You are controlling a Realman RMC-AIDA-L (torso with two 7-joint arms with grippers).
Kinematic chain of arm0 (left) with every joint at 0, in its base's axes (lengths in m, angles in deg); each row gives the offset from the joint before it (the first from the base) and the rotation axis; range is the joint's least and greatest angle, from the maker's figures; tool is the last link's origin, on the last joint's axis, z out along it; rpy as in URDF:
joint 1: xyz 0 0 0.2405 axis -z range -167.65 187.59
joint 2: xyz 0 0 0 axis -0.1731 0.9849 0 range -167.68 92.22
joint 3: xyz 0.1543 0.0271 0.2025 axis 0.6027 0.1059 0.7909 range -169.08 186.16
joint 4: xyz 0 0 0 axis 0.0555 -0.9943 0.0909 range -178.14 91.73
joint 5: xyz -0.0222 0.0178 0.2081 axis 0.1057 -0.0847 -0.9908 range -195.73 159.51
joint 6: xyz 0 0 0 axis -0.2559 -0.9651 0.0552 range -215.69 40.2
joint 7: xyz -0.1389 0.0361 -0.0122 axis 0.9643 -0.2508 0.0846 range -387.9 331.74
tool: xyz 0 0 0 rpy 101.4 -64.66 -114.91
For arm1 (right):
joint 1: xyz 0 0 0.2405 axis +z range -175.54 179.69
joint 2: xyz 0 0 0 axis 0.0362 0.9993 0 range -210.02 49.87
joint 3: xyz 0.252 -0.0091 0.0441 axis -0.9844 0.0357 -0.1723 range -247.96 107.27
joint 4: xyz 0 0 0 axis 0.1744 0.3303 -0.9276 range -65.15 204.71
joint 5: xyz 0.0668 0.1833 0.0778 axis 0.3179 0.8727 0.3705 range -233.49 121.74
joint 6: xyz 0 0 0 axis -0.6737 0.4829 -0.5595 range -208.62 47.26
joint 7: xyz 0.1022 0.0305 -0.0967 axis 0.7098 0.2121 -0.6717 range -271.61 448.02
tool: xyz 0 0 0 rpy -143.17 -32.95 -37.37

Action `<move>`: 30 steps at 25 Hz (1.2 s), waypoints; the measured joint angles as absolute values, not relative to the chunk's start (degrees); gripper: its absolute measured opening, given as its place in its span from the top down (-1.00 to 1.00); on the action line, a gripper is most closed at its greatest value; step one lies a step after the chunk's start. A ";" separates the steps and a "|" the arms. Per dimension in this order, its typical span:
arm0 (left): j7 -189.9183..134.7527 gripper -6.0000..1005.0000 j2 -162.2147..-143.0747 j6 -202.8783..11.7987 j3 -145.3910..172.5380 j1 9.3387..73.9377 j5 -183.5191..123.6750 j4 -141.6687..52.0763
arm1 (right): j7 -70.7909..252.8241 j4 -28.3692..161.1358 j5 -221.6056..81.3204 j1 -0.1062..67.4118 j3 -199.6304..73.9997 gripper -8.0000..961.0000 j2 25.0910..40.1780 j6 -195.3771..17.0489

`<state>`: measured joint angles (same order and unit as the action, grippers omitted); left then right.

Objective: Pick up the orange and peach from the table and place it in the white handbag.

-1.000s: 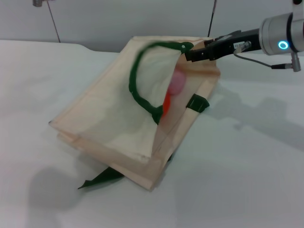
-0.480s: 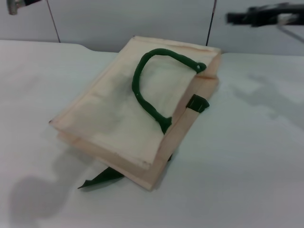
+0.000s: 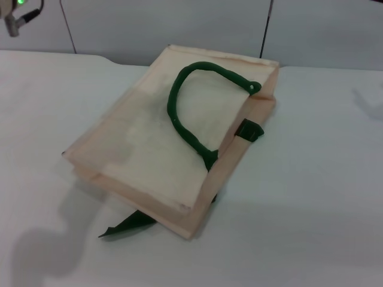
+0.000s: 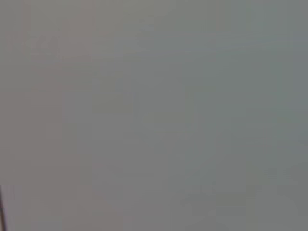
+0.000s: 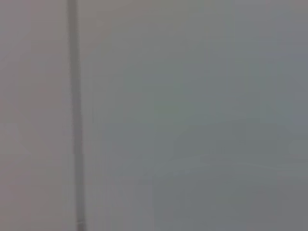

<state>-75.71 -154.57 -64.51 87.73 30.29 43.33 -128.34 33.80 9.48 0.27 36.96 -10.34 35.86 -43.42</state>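
Note:
The white handbag (image 3: pixel 173 149) lies flat on the white table (image 3: pixel 311 209) in the head view, its dark green handle (image 3: pixel 185 113) looped on top. Its mouth is shut flat. The orange and the peach are hidden from view. A small part of my left arm (image 3: pixel 15 15) shows at the top left corner; its gripper is out of view. My right arm and gripper are out of view. Both wrist views show only a plain grey wall.
A second green strap (image 3: pixel 128 224) sticks out from under the bag's near corner. A grey wall with dark vertical seams (image 3: pixel 266 27) runs behind the table's far edge.
My right gripper let go of the bag's handle and lifted up and out of view. The bag's mouth fell shut, hiding the orange and peach inside.

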 joint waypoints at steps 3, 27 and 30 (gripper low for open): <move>-75.90 -0.32 -154.55 -70.56 90.30 29.43 43.33 -126.40 | 33.71 9.60 0.29 35.85 -10.17 -0.61 35.90 -47.13; -75.59 -0.32 -154.26 -90.63 98.89 29.92 43.29 -114.34 | 40.20 10.42 0.51 29.47 19.49 -0.61 36.30 -87.74; -75.46 -0.32 -154.20 -92.30 100.07 30.10 43.36 -113.22 | 40.84 6.35 0.51 26.36 22.97 -0.61 36.26 -89.97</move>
